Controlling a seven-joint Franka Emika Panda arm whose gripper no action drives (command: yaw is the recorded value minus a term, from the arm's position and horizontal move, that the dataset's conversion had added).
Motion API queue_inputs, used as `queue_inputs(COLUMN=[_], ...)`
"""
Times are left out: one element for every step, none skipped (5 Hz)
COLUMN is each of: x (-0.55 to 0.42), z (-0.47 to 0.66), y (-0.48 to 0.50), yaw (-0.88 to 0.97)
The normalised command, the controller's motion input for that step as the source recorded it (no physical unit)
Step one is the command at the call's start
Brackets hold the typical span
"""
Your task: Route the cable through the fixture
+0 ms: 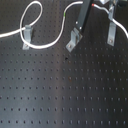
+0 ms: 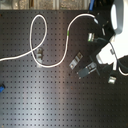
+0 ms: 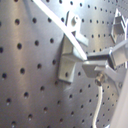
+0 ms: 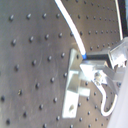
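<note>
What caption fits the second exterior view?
White cable loops across a black pegboard, past small metal brackets, toward the robot arm.

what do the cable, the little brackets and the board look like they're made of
The cable looks like a white plastic- or rubber-jacketed cord: smooth, and it bends in soft loops. The brackets seem to be bare metal, probably aluminium: grey with dull highlights and crisp bent edges in both wrist views. The board looks like black-coated metal, matte, with a regular grid of drilled holes; its core cannot be told.

The arm [image 2: 118, 20] has a rounded, glossy white shell with black joints. The tool [image 2: 89, 68] is dark grey, with blocky metal fingers [image 3: 107, 56] and a white housing.
</note>
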Motion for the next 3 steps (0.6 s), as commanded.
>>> queue_inputs(x=[-0.029,-0.06,-0.156], z=[0.0,0.05,0.12], y=[0.144,0.117,0.16], yaw=[-0.39,-0.7,-0.79])
